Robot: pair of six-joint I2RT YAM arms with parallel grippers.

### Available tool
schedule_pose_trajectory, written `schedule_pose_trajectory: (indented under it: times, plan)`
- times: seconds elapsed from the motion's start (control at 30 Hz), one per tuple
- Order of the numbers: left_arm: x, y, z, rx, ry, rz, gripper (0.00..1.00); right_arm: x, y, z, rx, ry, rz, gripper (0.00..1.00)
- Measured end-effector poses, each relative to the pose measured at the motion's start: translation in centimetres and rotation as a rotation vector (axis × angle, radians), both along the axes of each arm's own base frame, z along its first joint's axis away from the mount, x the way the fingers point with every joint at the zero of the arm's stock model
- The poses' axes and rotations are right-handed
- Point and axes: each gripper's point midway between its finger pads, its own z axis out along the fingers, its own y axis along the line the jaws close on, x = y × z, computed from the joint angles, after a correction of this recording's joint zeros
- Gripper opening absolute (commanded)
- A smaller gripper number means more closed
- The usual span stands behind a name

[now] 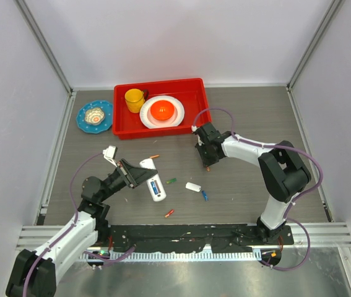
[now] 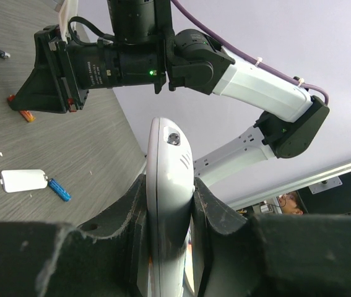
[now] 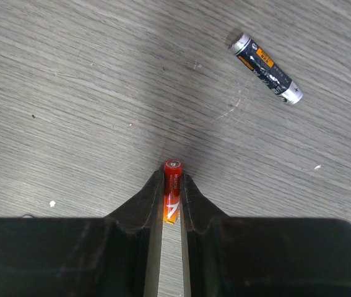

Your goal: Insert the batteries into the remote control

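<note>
**A:** Any writing you can read?

**B:** Not really. The red battery [image 3: 173, 193] has white print along its side, but it's too small to read. The black battery [image 3: 267, 68] lying ahead of it has an orange label, and that's illegible too.

**A:** Who has the red one?

**B:** The right hand [image 3: 173, 180]. It's pinched narrow on it, with the cap end poking past the fingers.

**A:** And the remote?

**B:** The remote [image 2: 168, 154] is clamped flat in the left hand [image 2: 169, 189], over the left-middle of the worktop [image 1: 255, 114].

**A:** What about room to move?

**B:** The right hand is near the front right corner of the tray [image 1: 163, 132], not touching it. A white cover [image 1: 193, 187] and a blue battery [image 1: 204, 195] lie just beside each other between the two hands. There's bare worktop to the right of the tray.
</note>
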Motion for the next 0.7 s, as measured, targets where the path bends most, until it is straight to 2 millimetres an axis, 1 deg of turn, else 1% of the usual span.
schedule_pose_trajectory:
  times: [0.07, 0.13, 0.23, 0.27, 0.37, 0.47, 0.6, 0.7]
  plan:
    - [0.00, 0.00, 0.00, 0.000, 0.000, 0.000, 0.00, 0.00, 0.02, 0.00, 0.002, 0.000, -0.003, 0.08]
    - [-0.03, -0.03, -0.01, 0.000, 0.000, -0.002, 0.00, 0.00, 0.05, 0.01, 0.004, 0.001, -0.009, 0.06]
    - [-0.04, -0.04, -0.02, 0.000, 0.001, -0.002, 0.00, -0.04, 0.11, -0.01, 0.009, 0.005, -0.020, 0.18]
    - [-0.03, -0.06, -0.05, 0.001, 0.002, -0.003, 0.00, -0.05, 0.12, -0.02, 0.010, 0.005, -0.022, 0.25]
    - [0.00, -0.14, -0.25, 0.004, 0.011, -0.005, 0.00, -0.04, 0.24, -0.08, 0.015, 0.010, -0.031, 0.32]
    - [-0.02, -0.19, -0.33, 0.006, 0.014, -0.007, 0.01, 0.06, 0.40, -0.05, 0.020, 0.012, -0.037, 0.34]
    - [-0.02, -0.21, -0.36, 0.006, 0.016, -0.007, 0.00, 0.12, 0.45, -0.04, 0.020, 0.015, -0.041, 0.34]
    - [-0.02, -0.22, -0.39, 0.006, 0.017, -0.007, 0.01, 0.20, 0.49, -0.03, 0.016, 0.019, -0.041, 0.30]
